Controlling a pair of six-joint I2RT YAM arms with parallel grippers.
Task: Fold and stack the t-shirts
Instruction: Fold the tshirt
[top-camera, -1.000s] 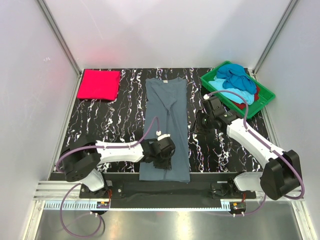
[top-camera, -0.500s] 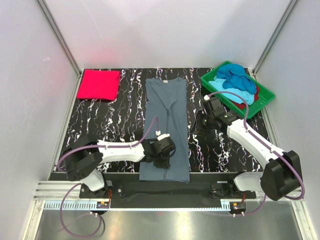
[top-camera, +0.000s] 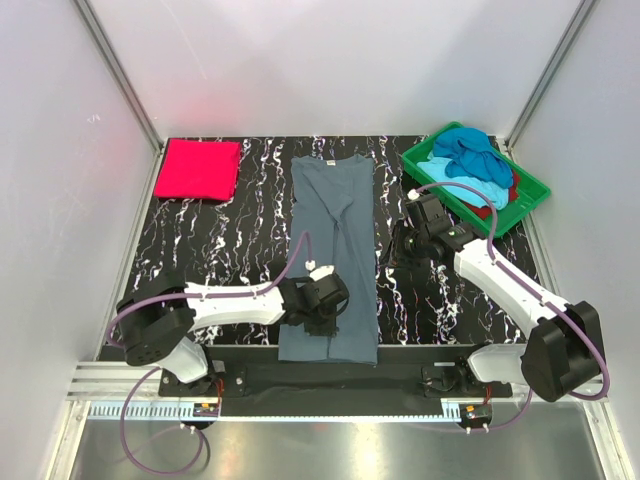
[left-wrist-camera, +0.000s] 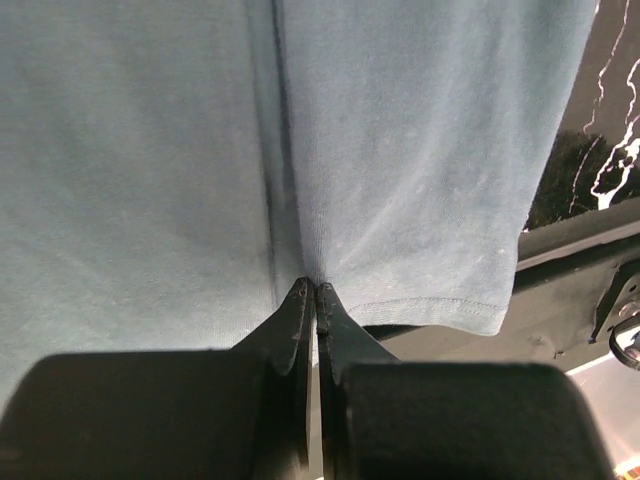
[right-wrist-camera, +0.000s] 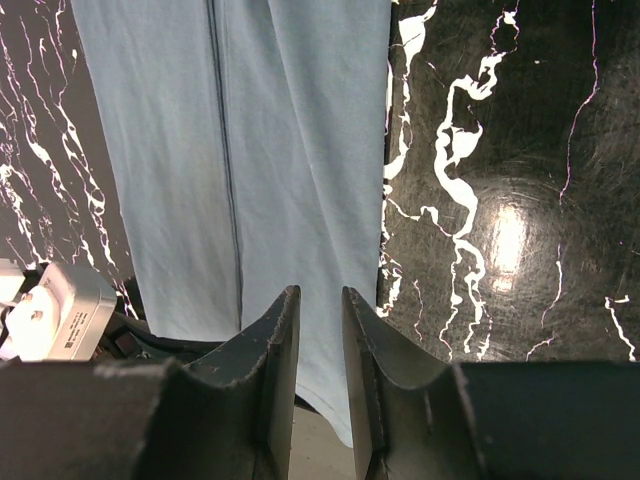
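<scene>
Overhead view looks down on everything; both wrist views, apparently close, face the same grey-blue shirt (top-camera: 330, 200).

Nothing legible in any view. Right wrist view, lower left: grey box (right-wrist-camera: 50, 315) carries small dark print, too fine to read. Top view: the pale speck at the collar of the grey-blue t-shirt (top-camera: 335, 230), upper centre, may be a neck tag but is unreadable. The tick-marked strip (top-camera: 130, 411) on the desk's (top-camera: 250, 230) near rail, lower left, shows ticks only.
</scene>
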